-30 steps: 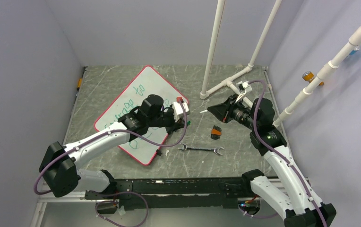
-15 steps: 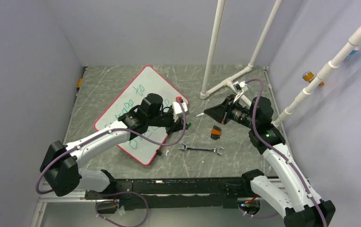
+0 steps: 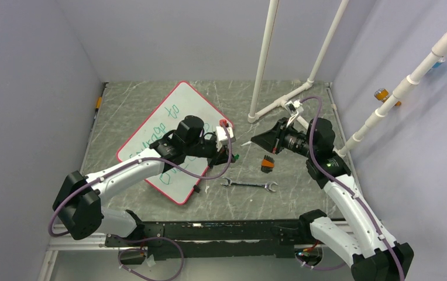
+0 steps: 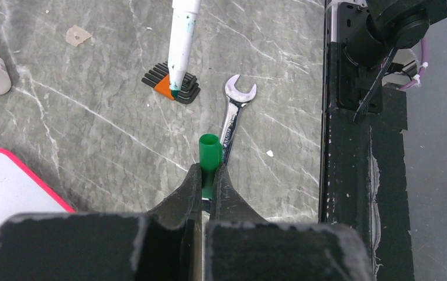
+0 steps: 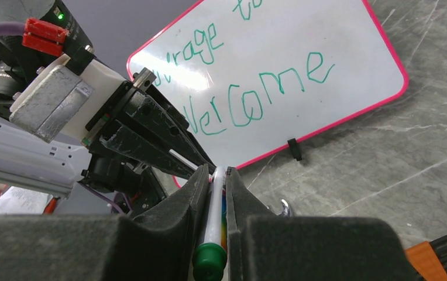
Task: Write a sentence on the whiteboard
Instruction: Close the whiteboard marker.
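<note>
Even bright light, soft shadows, glare on the whiteboard [image 5: 326, 35], wrist-view foregrounds blurred

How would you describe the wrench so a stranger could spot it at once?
On the grey marbled table, find the red-rimmed whiteboard. Just right of its near corner the wrench lies flat. It is the only bare silver tool, long and slim, unlike the stubby black-and-orange tool set beyond it.

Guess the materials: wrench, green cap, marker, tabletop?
Wrench: probably polished steel, bright silver glints. Green cap: likely plastic, uniform colour, hollow molded tube. Marker: white barrel, looks plastic, ink-smudged. Tabletop: grey with white veins; stone or marble-look laminate, cannot tell.
</note>
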